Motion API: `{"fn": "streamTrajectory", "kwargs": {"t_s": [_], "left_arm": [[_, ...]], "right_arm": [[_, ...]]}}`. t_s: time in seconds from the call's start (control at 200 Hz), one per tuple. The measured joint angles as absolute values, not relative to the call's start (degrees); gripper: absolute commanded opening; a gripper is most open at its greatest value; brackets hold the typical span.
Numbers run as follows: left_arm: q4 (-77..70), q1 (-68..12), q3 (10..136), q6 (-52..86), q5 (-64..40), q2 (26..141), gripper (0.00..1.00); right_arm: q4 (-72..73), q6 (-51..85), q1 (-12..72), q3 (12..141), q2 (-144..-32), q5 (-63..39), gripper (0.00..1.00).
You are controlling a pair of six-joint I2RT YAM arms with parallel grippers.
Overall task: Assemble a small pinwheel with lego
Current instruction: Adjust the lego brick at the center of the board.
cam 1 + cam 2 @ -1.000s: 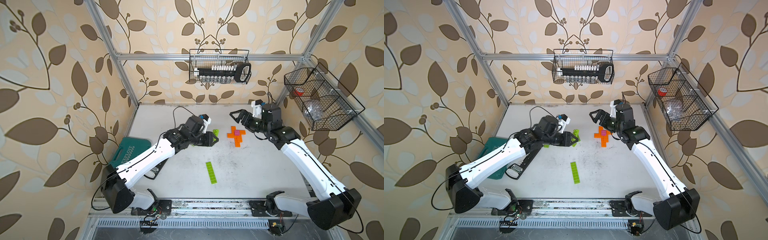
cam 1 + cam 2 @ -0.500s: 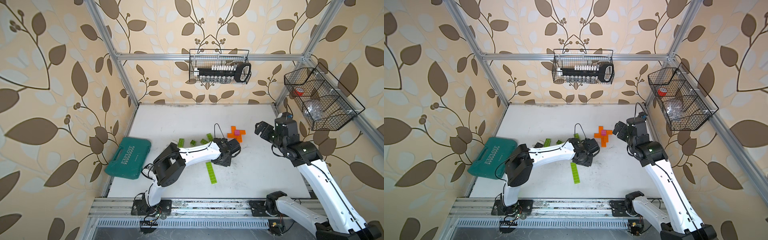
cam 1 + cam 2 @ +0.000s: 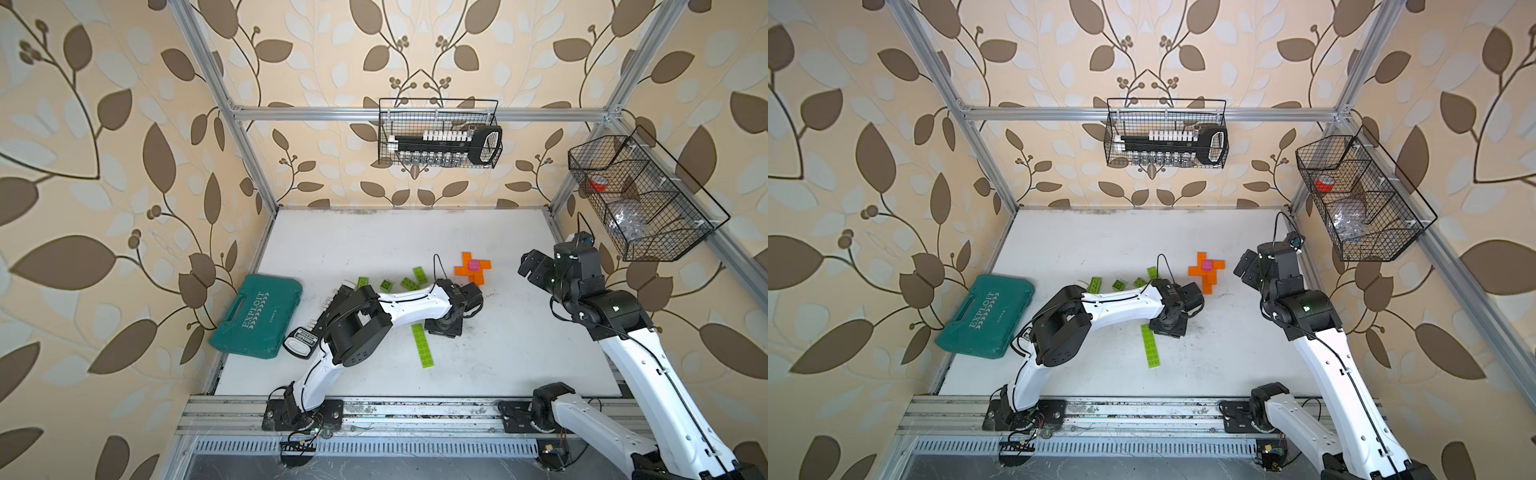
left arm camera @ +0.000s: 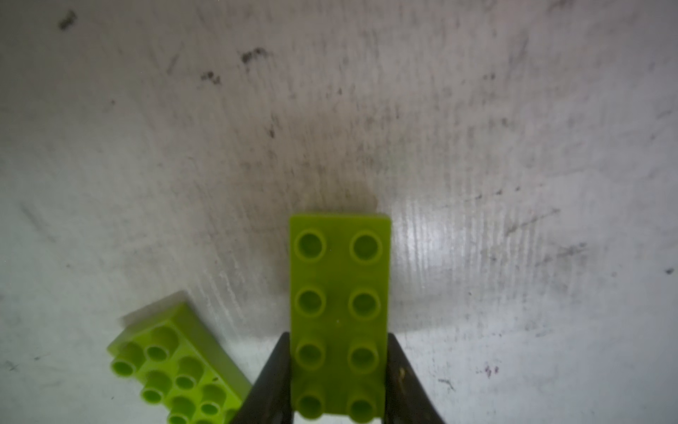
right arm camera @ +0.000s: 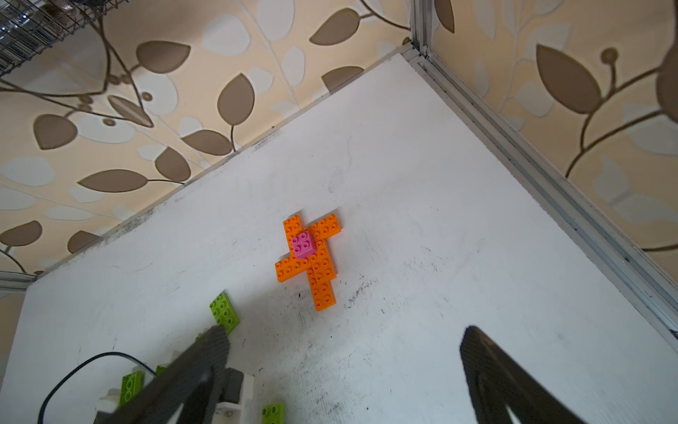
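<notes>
White tabletop [image 3: 374, 241]: orange cross [image 3: 464, 270] is built; lime brick [image 4: 339, 293] is clamped by left gripper [image 4: 339, 337], right gripper [image 5: 346, 334] spread empty; greens [image 3: 409, 283] at nine o'clock unattached.

Robot lab cell: aluminium frame [image 3: 316, 111], wallpapered panels [image 3: 104, 166], wire baskets [image 3: 386, 124].

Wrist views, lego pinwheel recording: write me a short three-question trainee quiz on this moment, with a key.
1. True or false: the left pincer is shut on a lime-green brick.
2. Which colour is the small square brick on the middle of the orange cross? A pink, B blue, C white.
3. Fill in: the right pincer is ___ and holds nothing.

Key: 1 true. 2 A, the pink brick. 3 open.
</notes>
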State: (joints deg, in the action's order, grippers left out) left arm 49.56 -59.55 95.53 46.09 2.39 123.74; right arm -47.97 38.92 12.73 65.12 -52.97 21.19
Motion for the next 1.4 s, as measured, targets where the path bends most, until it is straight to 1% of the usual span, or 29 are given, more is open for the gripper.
{"fn": "streamTrajectory", "kwargs": {"t_s": [0.18, 0.28, 0.34, 0.74, 0.855, 0.955, 1.01, 1.065, 1.18, 1.235, 1.34, 1.4], "left_arm": [[49.5, -59.5, 95.5, 46.7, 1.3, 123.9, 0.35], [49.3, -59.5, 95.5, 47.0, 0.3, 123.9, 0.41], [49.1, -59.5, 95.5, 46.9, -0.2, 123.9, 0.43], [44.8, -59.1, 94.7, 46.6, -4.0, 123.9, 0.46], [42.6, -58.3, 91.5, 46.6, -4.4, 121.8, 0.46], [40.4, -56.6, 85.3, 46.6, -4.4, 116.6, 0.48], [39.1, -55.2, 81.5, 46.6, -4.3, 112.2, 0.49], [37.8, -53.7, 78.0, 46.5, -4.3, 107.3, 0.51], [35.0, -50.4, 71.9, 45.8, -3.9, 95.7, 0.56], [33.9, -48.9, 69.5, 45.2, -3.6, 90.5, 0.58], [31.3, -46.4, 64.4, 44.6, -3.4, 81.6, 0.64], [29.5, -44.7, 60.9, 44.6, -3.9, 77.2, 0.65]], "right_arm": [[-48.2, 38.9, 12.6, 64.8, -53.0, 21.0, 0.93], [-48.5, 38.9, 12.5, 64.5, -53.1, 20.9, 0.92], [-48.7, 39.0, 12.4, 64.5, -53.3, 20.9, 0.92], [-50.9, 39.6, 12.3, 63.4, -55.0, 20.5, 0.91], [-51.6, 39.7, 12.3, 61.9, -55.0, 20.3, 0.85], [-52.0, 39.9, 12.3, 60.4, -55.3, 19.0, 0.80], [-51.9, 39.5, 12.7, 59.6, -55.9, 17.6, 0.76], [-51.8, 39.4, 14.0, 58.7, -56.9, 15.9, 0.73], [-51.4, 39.1, 21.7, 58.2, -63.1, 13.1, 0.71], [-51.0, 39.2, 25.9, 58.2, -66.7, 11.9, 0.66], [-50.8, 40.6, 33.7, 58.4, -74.2, 9.7, 0.55], [-50.9, 42.3, 36.9, 59.2, -78.0, 8.9, 0.53]]}}
